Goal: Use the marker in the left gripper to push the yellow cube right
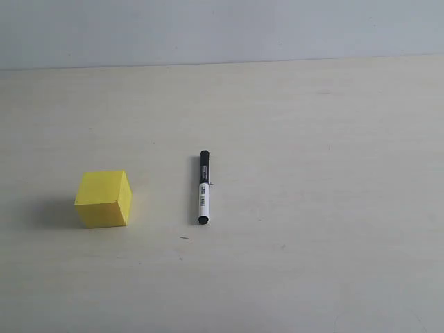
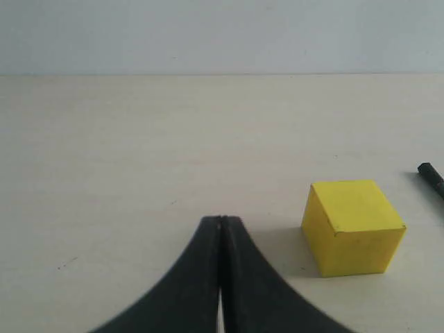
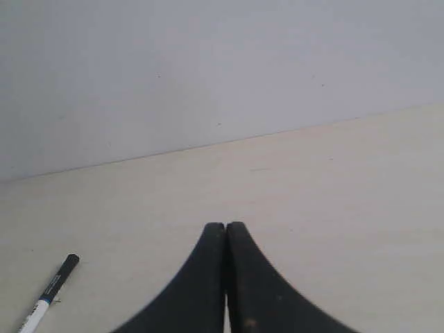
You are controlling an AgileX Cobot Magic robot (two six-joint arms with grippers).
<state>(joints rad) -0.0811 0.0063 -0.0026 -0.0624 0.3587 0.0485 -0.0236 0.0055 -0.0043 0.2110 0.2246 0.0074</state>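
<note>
While the marker (image 1: 203, 187) lies ungripped near the yellow cube (image 1: 104, 199), the left gripper (image 2: 221, 222) is pressed together, apparently empty; pickup is required first.

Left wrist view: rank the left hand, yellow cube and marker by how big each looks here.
1. left hand, largest, though its nearness to the camera inflates it.
2. yellow cube.
3. marker, smallest; only one black end shows at the frame's edge.

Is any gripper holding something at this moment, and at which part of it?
Nothing is held. The left gripper and the right gripper are both shut and empty; the marker lies free on the table, apart from the yellow cube.
</note>
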